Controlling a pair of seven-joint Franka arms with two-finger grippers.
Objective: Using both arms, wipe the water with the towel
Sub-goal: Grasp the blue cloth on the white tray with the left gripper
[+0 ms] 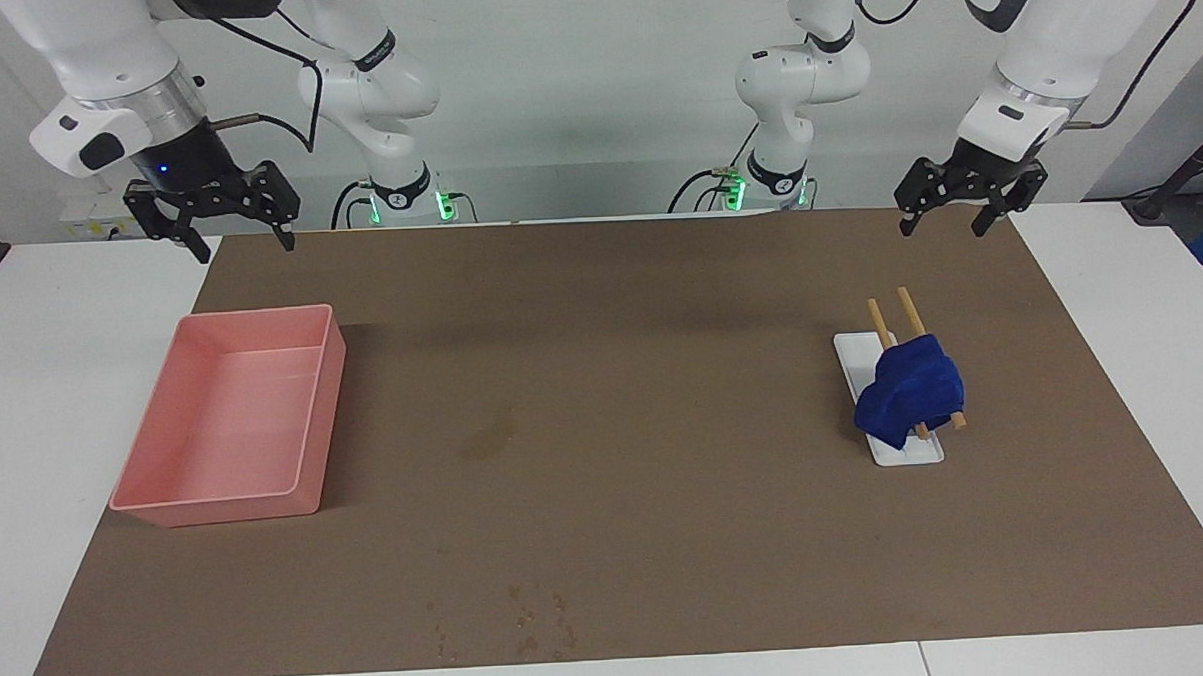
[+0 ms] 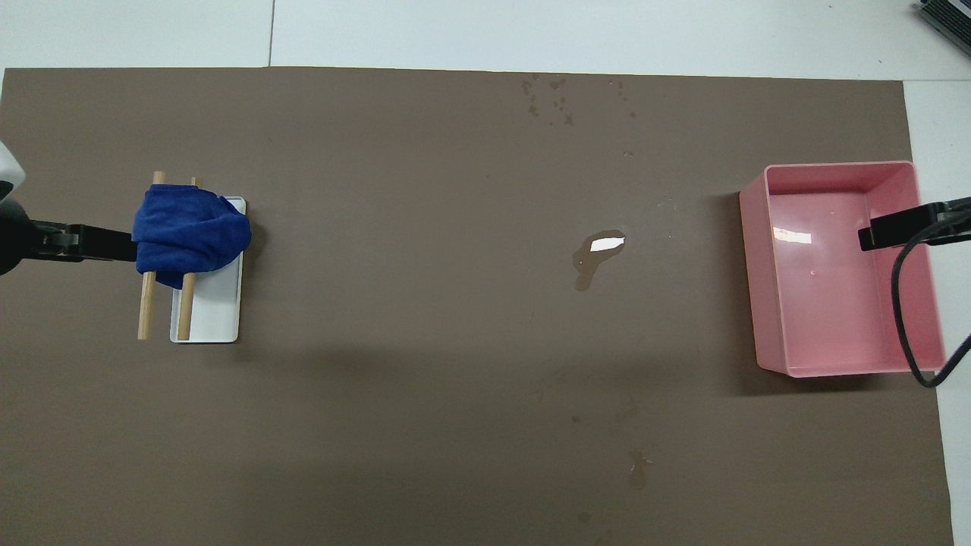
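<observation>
Both pincers open, empty: left pincer [image 1: 952, 206] upper right, right pincer [image 1: 217, 216] upper left. Risk: towel [image 1: 908, 389] snagging wooden rods [image 1: 911, 312], dragging them toward water [image 1: 490, 437].

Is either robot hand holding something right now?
No. Both are open and empty: the left end effector and right end effector hang above the table; the small deep-blue cloth towel lies untouched.

1 towel [image 1: 910, 395], 2 wooden rods [image 1: 883, 326], 1 white tray [image 1: 916, 453], 1 pink bin [image 1: 304, 428], 1 water blotch [image 1: 490, 438], 2 grippers [image 1: 943, 221].
</observation>
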